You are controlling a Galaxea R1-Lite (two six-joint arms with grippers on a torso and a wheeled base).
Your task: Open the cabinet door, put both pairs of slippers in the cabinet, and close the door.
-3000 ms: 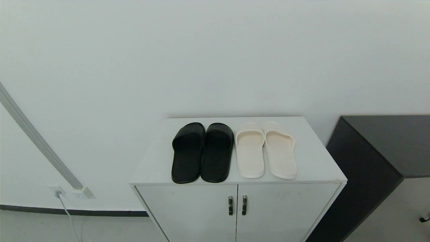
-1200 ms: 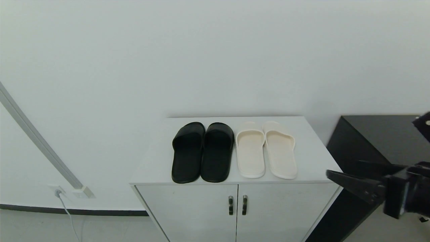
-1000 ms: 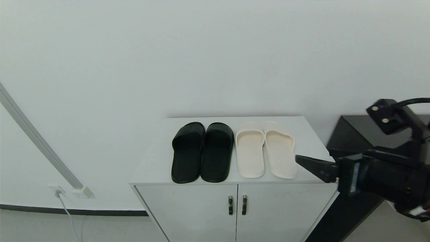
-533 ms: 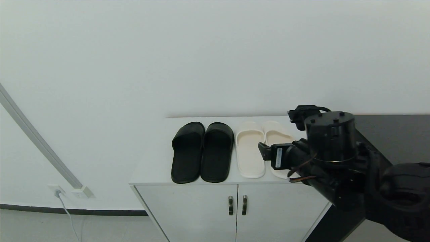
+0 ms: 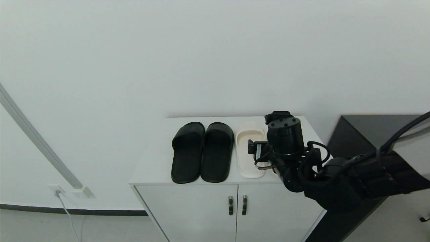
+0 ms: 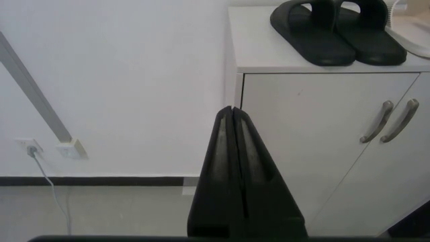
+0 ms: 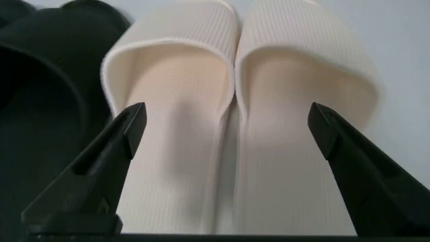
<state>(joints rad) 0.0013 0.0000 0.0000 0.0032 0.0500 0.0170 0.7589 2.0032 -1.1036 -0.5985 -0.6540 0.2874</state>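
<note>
A white cabinet (image 5: 188, 208) stands against the wall with both doors shut and two metal handles (image 5: 237, 205) at the middle. On its top lie a black pair of slippers (image 5: 201, 153) and, to their right, a cream pair (image 5: 247, 153). My right arm's wrist (image 5: 285, 134) hangs over the cream pair and hides the right slipper. In the right wrist view my right gripper (image 7: 225, 124) is open wide, its fingertips one above each cream slipper. My left gripper (image 6: 232, 111) is shut on nothing, held back in front of the cabinet.
A dark cabinet (image 5: 386, 131) stands close to the white cabinet's right side. A wall socket with a cable (image 5: 58, 194) and a slanted grey conduit (image 5: 33, 134) sit on the wall at the left. Bare floor lies to the left of the cabinet.
My right arm came in from the right and moved left over the cabinet top, ending above the cream slippers. The slippers and doors have not moved.
</note>
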